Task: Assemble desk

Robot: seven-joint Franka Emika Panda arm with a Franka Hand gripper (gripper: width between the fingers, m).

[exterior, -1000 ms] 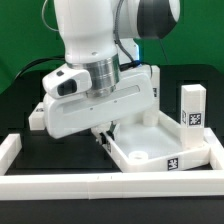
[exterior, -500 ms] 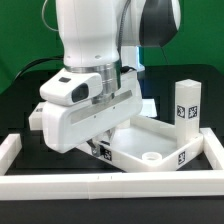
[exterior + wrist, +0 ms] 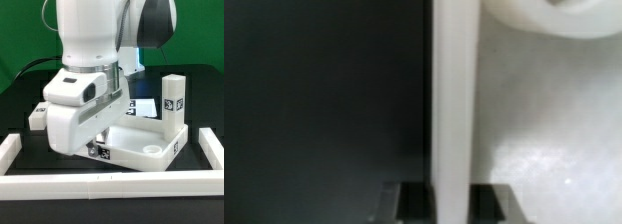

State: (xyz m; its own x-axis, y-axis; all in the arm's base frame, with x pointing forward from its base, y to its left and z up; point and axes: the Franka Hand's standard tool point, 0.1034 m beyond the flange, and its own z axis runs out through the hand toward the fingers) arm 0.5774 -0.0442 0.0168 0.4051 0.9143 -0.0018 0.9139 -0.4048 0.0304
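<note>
The white tray-like tabletop (image 3: 145, 150) lies on the black table, turned at an angle. One white leg (image 3: 172, 100) with a tag stands upright at its far right corner. My gripper (image 3: 104, 142) is low over the tabletop's front rim, its fingertips hidden behind the hand. In the wrist view the rim (image 3: 455, 90) runs straight between my two dark fingers (image 3: 416, 202), and my gripper (image 3: 454, 202) is shut on it. A round corner socket (image 3: 562, 14) shows inside the tray. Another leg (image 3: 38, 115) lies at the exterior view's left.
Long white border bars fence the work area at the front (image 3: 110, 181), the left (image 3: 8, 150) and the right (image 3: 212, 148). The marker board (image 3: 143, 106) lies flat behind the tabletop.
The tabletop, with the upright leg on it, has turned and slid toward the exterior view's left while my gripper holds its rim. The hand has moved left.
</note>
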